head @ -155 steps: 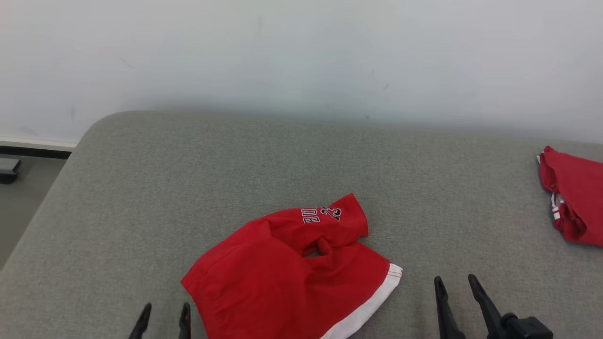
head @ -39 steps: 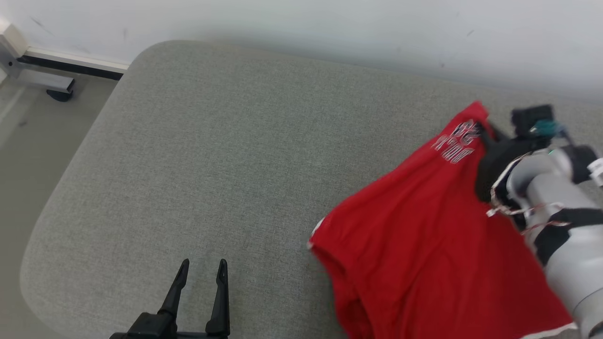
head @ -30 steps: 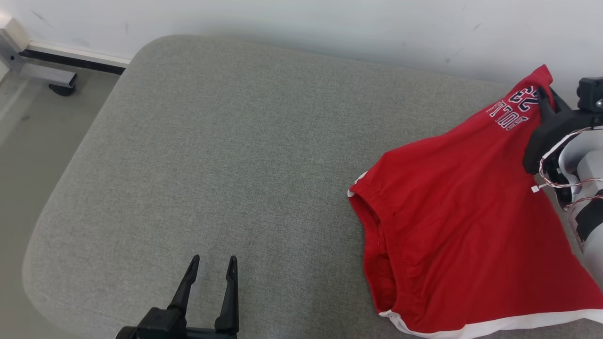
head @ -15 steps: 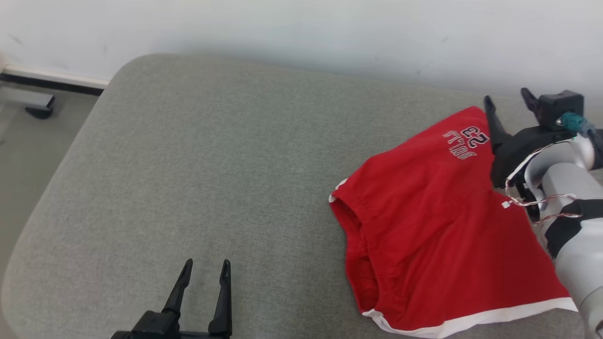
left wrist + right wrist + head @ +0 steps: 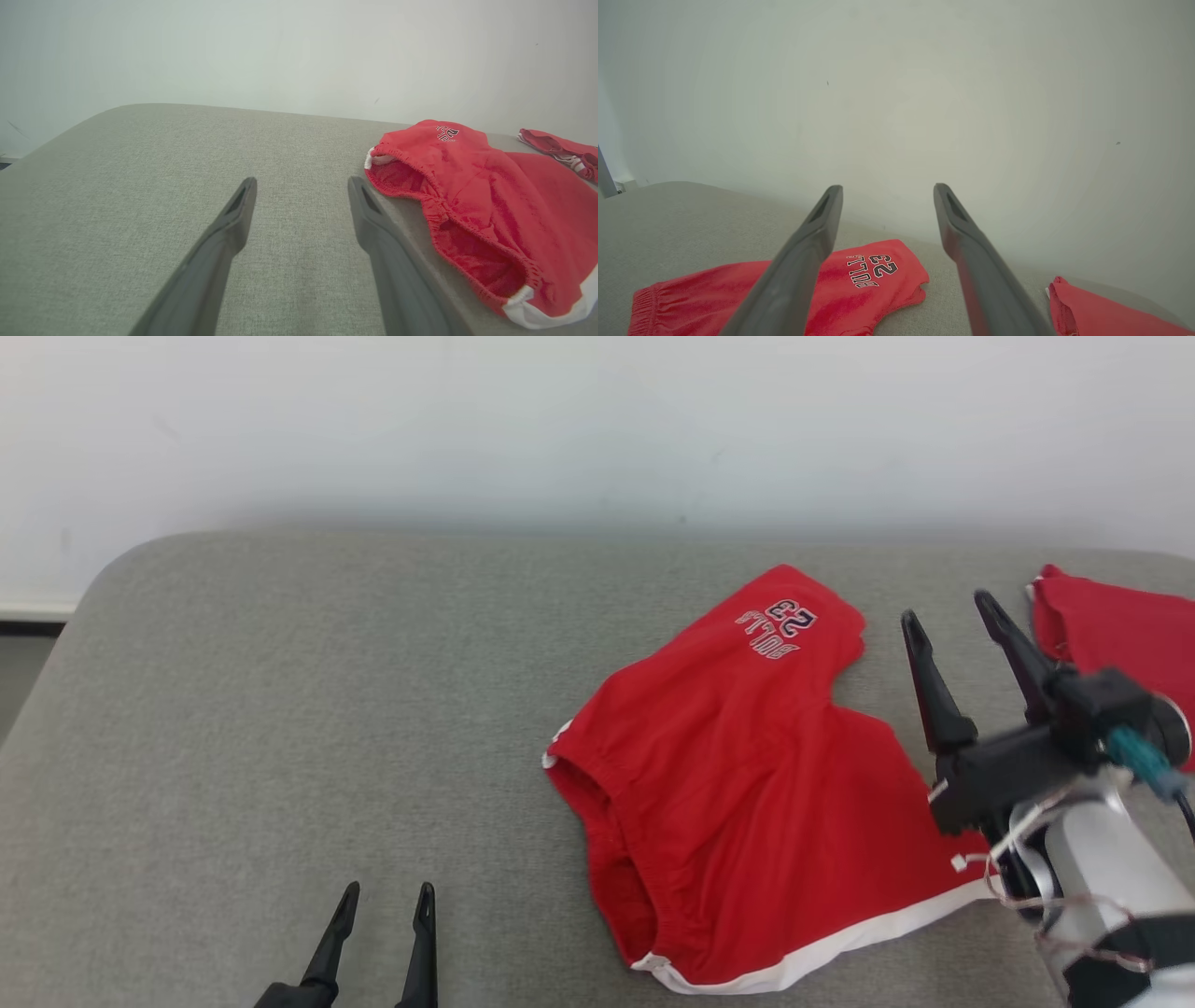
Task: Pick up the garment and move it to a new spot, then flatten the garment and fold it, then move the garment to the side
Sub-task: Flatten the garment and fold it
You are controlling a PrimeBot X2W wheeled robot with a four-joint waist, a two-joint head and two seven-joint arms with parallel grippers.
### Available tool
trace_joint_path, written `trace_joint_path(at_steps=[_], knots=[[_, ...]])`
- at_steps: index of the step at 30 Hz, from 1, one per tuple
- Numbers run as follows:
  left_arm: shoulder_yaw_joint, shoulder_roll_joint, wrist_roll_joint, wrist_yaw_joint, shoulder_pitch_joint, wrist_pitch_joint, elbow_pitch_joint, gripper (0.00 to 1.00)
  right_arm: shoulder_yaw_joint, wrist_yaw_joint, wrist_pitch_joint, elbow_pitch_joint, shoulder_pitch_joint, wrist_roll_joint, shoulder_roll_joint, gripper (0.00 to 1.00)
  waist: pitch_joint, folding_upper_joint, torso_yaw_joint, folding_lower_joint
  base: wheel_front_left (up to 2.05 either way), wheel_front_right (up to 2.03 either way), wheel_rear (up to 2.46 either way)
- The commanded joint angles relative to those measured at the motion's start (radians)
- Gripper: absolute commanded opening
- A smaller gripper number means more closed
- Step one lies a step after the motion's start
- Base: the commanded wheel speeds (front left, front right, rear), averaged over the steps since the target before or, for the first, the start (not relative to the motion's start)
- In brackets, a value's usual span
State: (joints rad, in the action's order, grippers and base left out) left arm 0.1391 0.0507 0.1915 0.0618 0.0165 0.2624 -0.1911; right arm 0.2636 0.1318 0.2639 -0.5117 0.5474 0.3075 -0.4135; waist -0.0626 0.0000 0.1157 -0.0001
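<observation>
The garment (image 5: pixel 747 775), red shorts with a white hem band and a printed "23", lies spread on the grey cushioned surface (image 5: pixel 308 709), right of the middle. In the left wrist view the garment (image 5: pixel 472 186) shows its elastic waistband opening. My right gripper (image 5: pixel 948 607) hovers open just right of the printed leg, holding nothing; in its own view the right gripper (image 5: pixel 887 189) points over the garment (image 5: pixel 859 284) at the wall. My left gripper (image 5: pixel 385 898) stands open at the front, left of the waistband; in its own view the left gripper (image 5: pixel 302 181) has bare cushion between its fingers.
A second red garment (image 5: pixel 1120 635) lies at the far right of the surface, close behind my right gripper. A pale wall (image 5: pixel 560 429) runs along the back. The surface's rounded left corner (image 5: pixel 103 579) drops to the floor.
My right gripper has opened and let go of the garment, which now lies flat. The gripper has drawn back to the right of it. The head camera has swung right.
</observation>
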Motion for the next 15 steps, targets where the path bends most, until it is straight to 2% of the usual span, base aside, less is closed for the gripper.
trace_joint_path(at_steps=[1, 5, 9, 15], knots=[[-0.006, -0.001, -0.005, 0.004, 0.008, 0.003, 0.0, 1.0, -0.033, -0.003, 0.0, 0.062, -0.069, -0.005, 0.019, 1.0, 0.029, 0.0, -0.055, 0.0001, 0.0, 0.0, 0.0], [-0.012, 0.0, -0.016, 0.011, 0.009, 0.003, -0.002, 1.0, -0.127, -0.003, 0.0, 0.197, -0.228, -0.023, 0.07, 1.0, 0.035, 0.0, -0.079, 0.0001, 0.0, 0.0, 0.0], [-0.012, 0.003, -0.027, 0.021, 0.013, 0.003, -0.008, 1.0, -0.206, -0.003, 0.0, 0.3, -0.367, -0.03, 0.149, 1.0, 0.04, 0.0, -0.099, 0.0001, 0.0, 0.0, 0.0], [0.004, 0.003, -0.036, 0.035, 0.013, 0.003, -0.019, 1.0, -0.224, -0.003, 0.0, 0.413, -0.52, -0.04, 0.253, 1.0, 0.049, 0.0, -0.122, 0.0001, 0.0, 0.0, 0.0]])
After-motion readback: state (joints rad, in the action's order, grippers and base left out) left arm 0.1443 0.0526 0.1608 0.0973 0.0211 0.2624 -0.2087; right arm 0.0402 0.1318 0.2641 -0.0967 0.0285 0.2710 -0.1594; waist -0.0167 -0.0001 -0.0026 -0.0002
